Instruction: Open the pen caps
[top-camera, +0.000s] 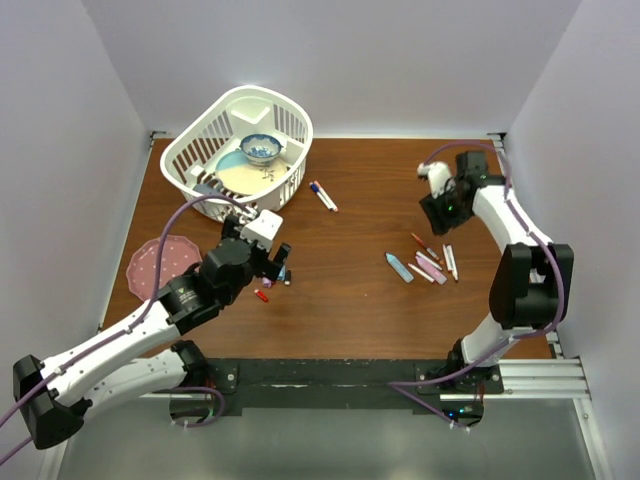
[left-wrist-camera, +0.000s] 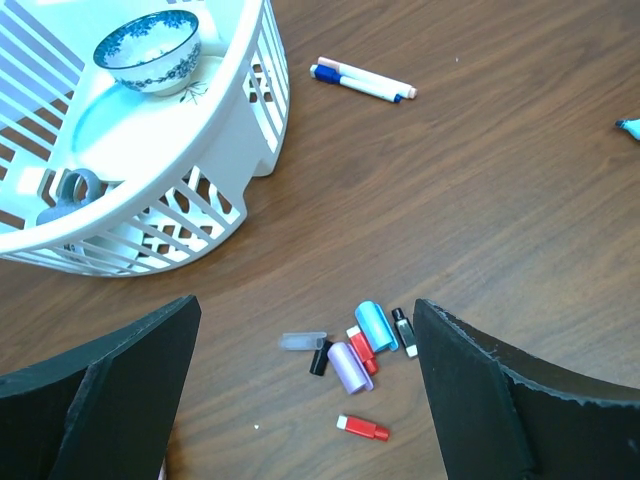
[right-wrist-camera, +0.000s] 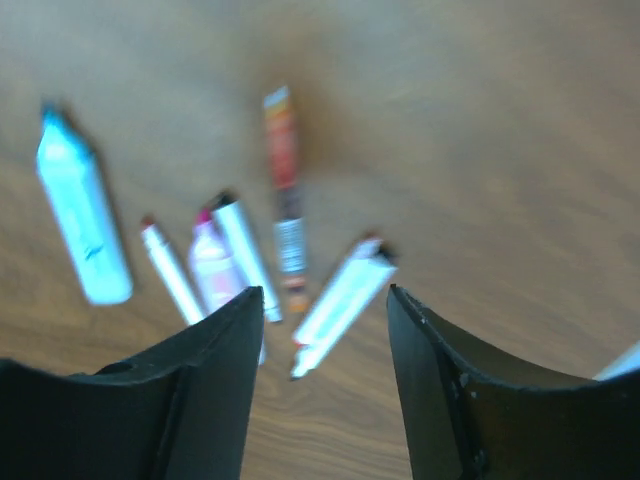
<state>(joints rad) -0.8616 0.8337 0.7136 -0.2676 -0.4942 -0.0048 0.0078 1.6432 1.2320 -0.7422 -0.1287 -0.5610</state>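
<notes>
**Arms apart, caps heaped on the left, some pens left to do**

Arm bases sit at the near edge in the top view. The left gripper (top-camera: 278, 258) hangs over a small heap of pen caps (top-camera: 270, 288) on the bench (top-camera: 350, 320). The right gripper (top-camera: 436, 212) hovers near a spread of pens (top-camera: 428, 264). A pair of pens (top-camera: 322, 195) lies just beside the white basket (top-camera: 296, 125).

Left wrist view: the jaws stand wide open and empty. The pen caps (left-wrist-camera: 362, 348), in blue, purple, red, black and one clear, lie loose on the bench between them. The pair of pens (left-wrist-camera: 365, 83) seems capped, with blue and pink ends in place.

Right wrist view: the jaws are open and hold nothing, above the pens (right-wrist-camera: 240, 255). This view is blurred, but most tips look bare.

Judging by this, most caps are off, and the pair by the basket and more pens at the far right appear to be what remains.
</notes>
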